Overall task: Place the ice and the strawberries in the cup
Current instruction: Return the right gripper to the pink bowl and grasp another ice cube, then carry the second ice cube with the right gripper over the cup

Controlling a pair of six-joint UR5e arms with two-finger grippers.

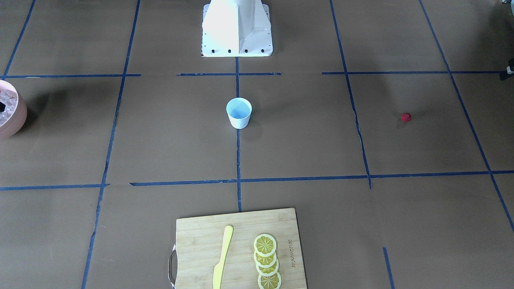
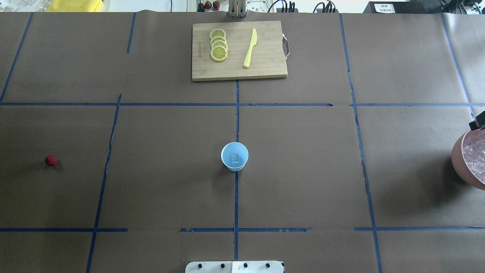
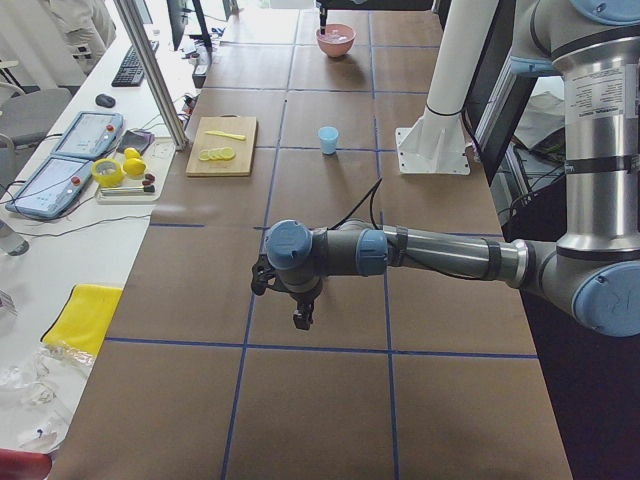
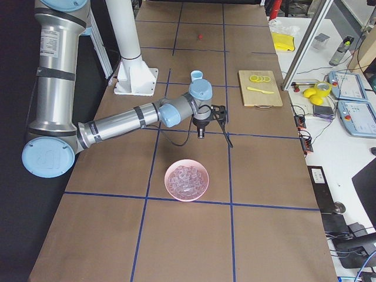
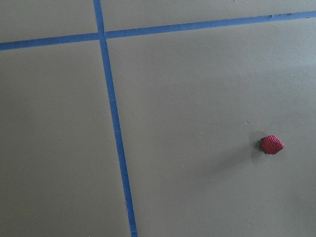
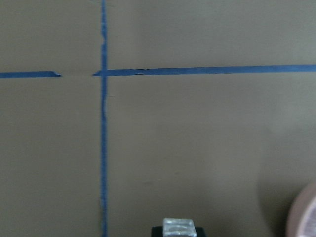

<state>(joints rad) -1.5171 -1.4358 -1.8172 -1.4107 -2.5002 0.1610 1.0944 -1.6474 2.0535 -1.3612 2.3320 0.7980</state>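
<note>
Right claw [image 4: 201, 133] grasps one ice cube [image 6: 179, 227]; we judge the slick cube could slip out before the cup [image 2: 235, 156], nine o'clock overhead.

Pink bowl [image 2: 457, 167] cropped at the frame edge; right claw [image 6: 179, 234] and its ice cube [image 6: 179, 226] clipped below.

Cup [image 1: 239, 119] white (pale blue inside); strawberry [image 1: 406, 117] red; bowl [image 4: 167, 179] pink; ice [image 4: 188, 178] clear.

Robotics lab, tape-gridded table [image 2: 303, 170], teach pendants [image 3: 47, 187], keyboard [image 3: 131, 65] alongside
</note>
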